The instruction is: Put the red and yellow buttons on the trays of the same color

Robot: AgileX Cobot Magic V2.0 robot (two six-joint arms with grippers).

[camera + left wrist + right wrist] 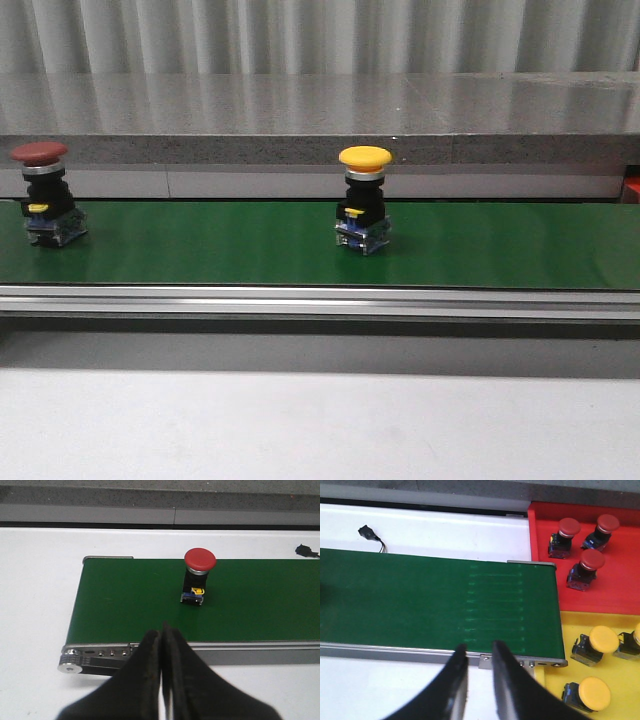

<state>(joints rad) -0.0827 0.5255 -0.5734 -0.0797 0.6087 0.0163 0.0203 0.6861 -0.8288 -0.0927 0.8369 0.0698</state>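
While both buttons stand upright on the green belt (220,245), the red button (45,195) at its far left and the yellow button (364,200) near the middle, neither claw holds anything: the left claw (161,645) is pressed closed and the right claw (479,662) is parted only slightly. The red tray (620,587) and yellow tray (570,630) past the belt's right end already hold several buttons. These top-heavy buttons could tip if a claw clips the wide cap, and a closed claw cannot straddle the body.

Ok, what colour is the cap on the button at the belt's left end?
Red cap, clearest in the left wrist view.
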